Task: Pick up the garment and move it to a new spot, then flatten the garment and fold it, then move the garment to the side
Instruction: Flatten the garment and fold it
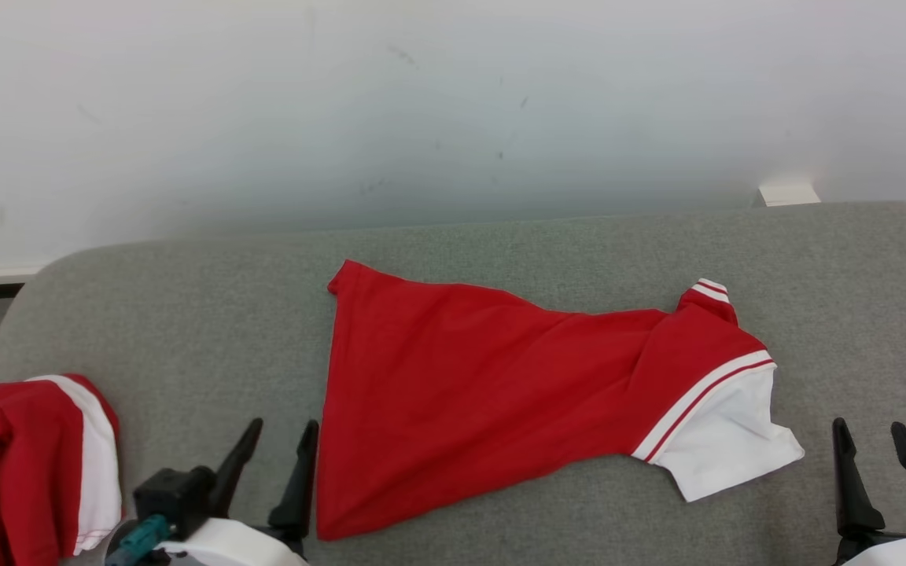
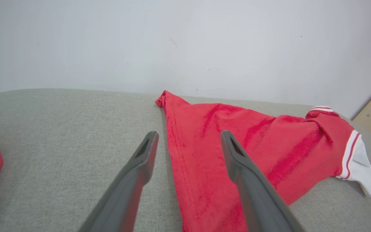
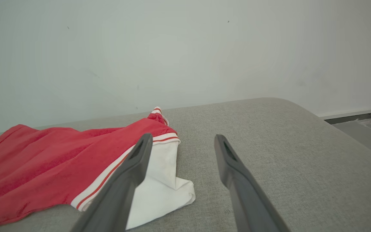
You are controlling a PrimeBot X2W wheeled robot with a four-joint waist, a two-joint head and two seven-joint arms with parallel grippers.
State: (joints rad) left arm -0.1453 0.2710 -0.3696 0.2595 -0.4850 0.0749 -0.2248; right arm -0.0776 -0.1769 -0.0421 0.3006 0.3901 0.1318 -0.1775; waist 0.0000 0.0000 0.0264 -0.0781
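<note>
Left hand and right hand gape empty (garment lies between).

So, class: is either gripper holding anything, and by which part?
Nothing is held. The left gripper and right gripper both have open jaws, and the red garment lies free on the grey surface.

Robot at work: its left jaws are two long black fingers, broad at the root and tapering to blunt tips. They sit on a boxy black housing with a teal plug at its side, joined to a smooth white forearm shell. The right jaws have the same pair of black fingers on a white shell. Seen close, the fingers are matte charcoal, each with a narrow sunken slot just behind its tip.
</note>
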